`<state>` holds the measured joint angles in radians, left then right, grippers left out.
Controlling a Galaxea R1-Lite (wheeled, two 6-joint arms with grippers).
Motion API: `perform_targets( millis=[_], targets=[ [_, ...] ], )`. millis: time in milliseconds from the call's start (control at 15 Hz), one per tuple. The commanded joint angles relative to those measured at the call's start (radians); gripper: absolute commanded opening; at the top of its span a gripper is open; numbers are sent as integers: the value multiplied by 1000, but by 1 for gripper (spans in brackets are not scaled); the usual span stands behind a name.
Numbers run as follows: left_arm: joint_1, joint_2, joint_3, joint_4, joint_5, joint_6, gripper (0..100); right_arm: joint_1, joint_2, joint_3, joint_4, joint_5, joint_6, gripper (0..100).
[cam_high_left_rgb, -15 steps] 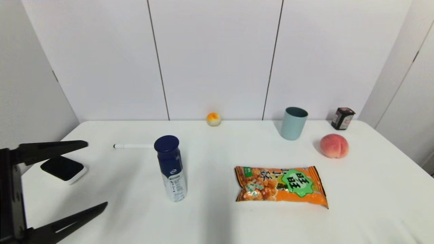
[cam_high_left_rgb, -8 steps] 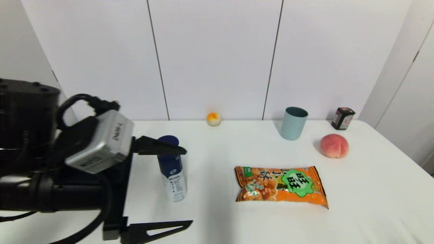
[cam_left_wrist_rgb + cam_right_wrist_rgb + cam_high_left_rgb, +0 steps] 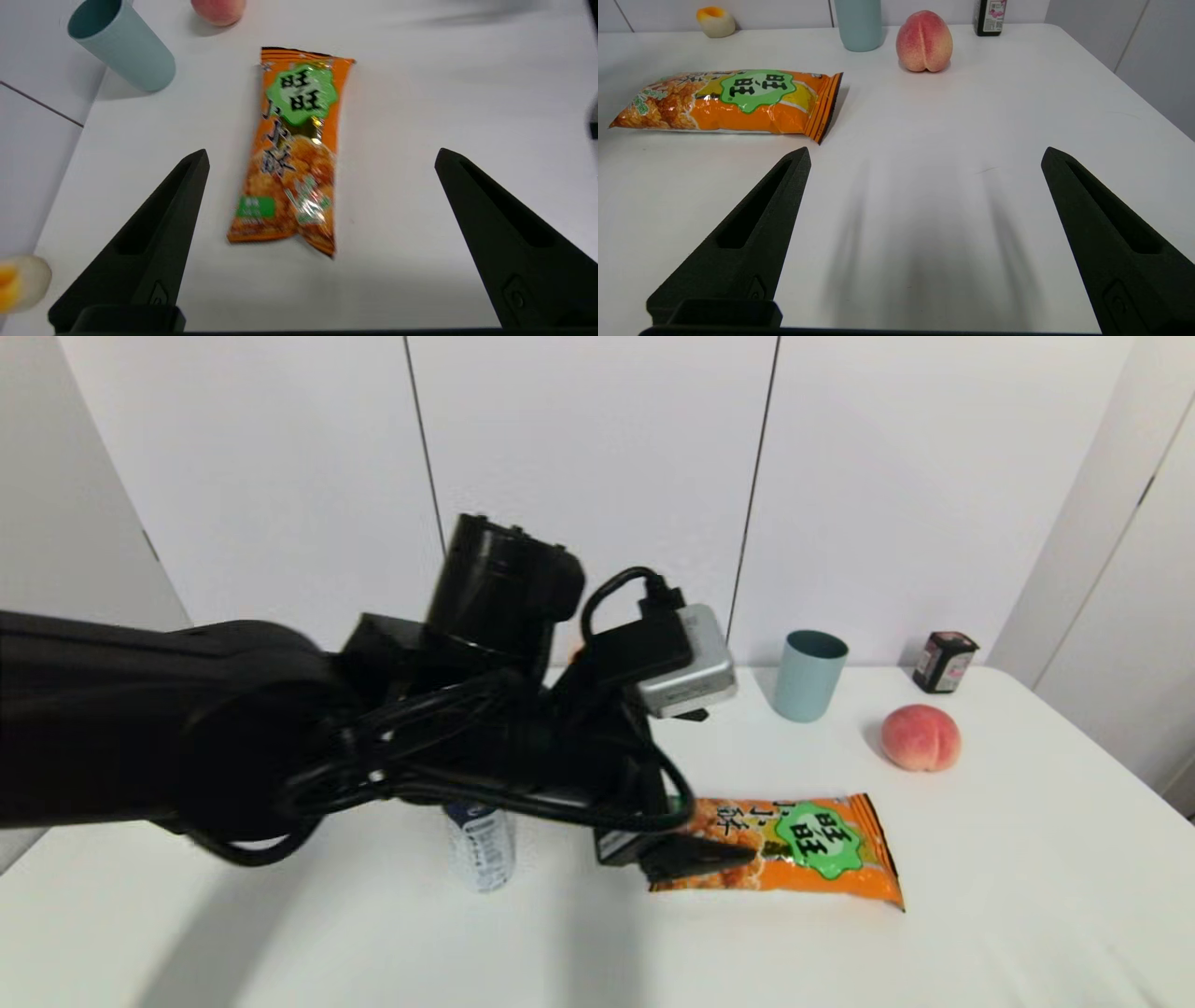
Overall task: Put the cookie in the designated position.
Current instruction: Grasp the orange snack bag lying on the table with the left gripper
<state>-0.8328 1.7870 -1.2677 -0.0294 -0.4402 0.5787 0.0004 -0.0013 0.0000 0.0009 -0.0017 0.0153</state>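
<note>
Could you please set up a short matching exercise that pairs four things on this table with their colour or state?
Things:
1. cookie
2. cup
3. peach
4. left gripper

Descriptions:
A. pink, round, near the table's right edge
B. open, above one end of the bag
C. pale blue-green, upright
D. orange, lying flat

Pairs: 1-D, 2-C, 3-A, 4-B
</note>
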Motion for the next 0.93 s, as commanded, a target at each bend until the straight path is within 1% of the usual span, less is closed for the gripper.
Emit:
perform_targets(
  millis=[67, 267, 400, 933],
  targets=[
    [-68, 322, -348, 233, 129, -10, 100, 1, 0, 2, 1, 0, 0, 100],
    [-69, 448, -579, 434, 129, -25, 100, 1, 0, 2, 1, 0, 0, 100],
    [-75, 508, -665, 508, 129, -26, 100, 1, 0, 2, 1, 0, 0, 100],
    [-86, 614, -694, 514, 130, -25, 100, 1, 0, 2, -1, 0, 0, 100]
  ],
)
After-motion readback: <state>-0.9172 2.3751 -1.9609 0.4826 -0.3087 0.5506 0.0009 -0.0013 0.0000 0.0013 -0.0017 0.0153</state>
